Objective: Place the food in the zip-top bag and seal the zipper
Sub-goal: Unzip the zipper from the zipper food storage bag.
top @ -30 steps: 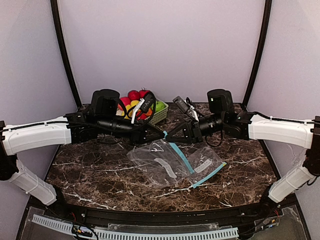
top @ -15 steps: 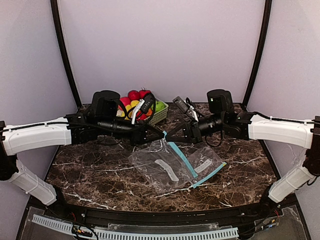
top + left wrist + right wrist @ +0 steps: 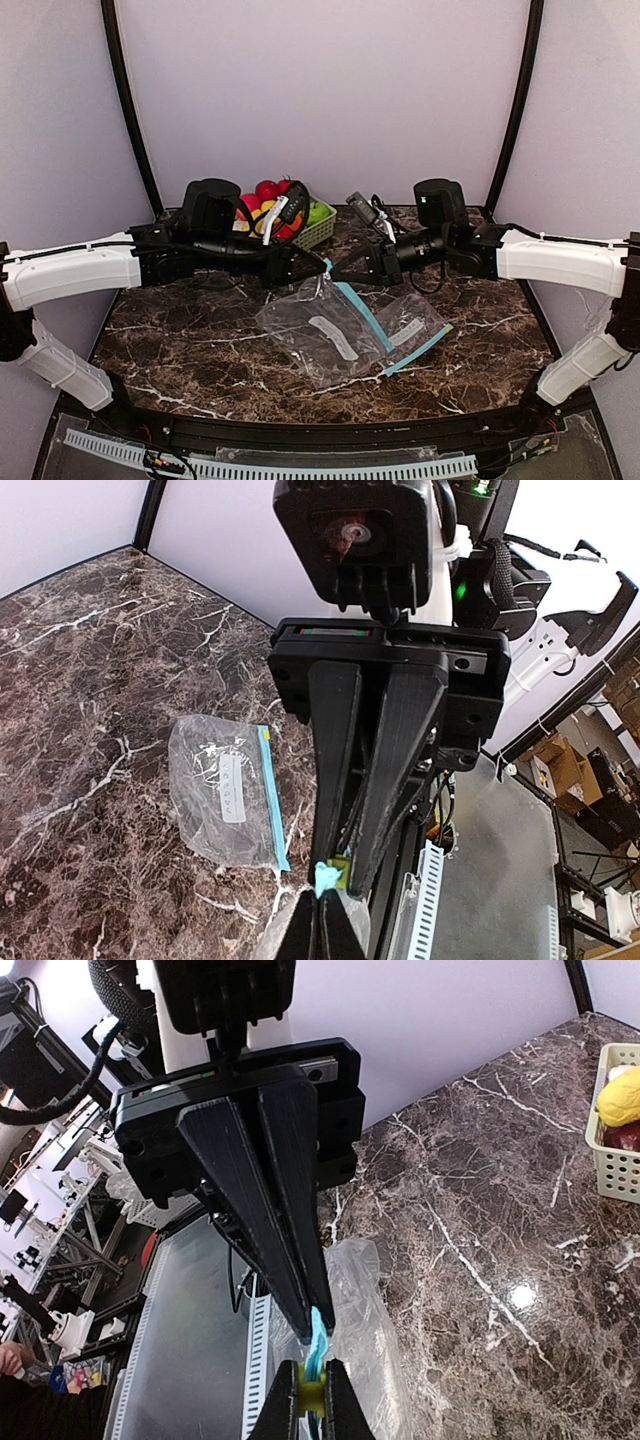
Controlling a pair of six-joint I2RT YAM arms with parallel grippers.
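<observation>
Left jaws and right jaws meet tip to tip above mid tabletop (image 3: 200,340). Both are clamped tight on the teal zipper end (image 3: 328,268) of the zip-top bag (image 3: 318,328). That corner is raised; the rest of the bag hangs down. Second bag (image 3: 412,328) just beside it, toward the right edge. Food (image 3: 262,195) heaped in the basket (image 3: 320,235) at the far edge.
</observation>
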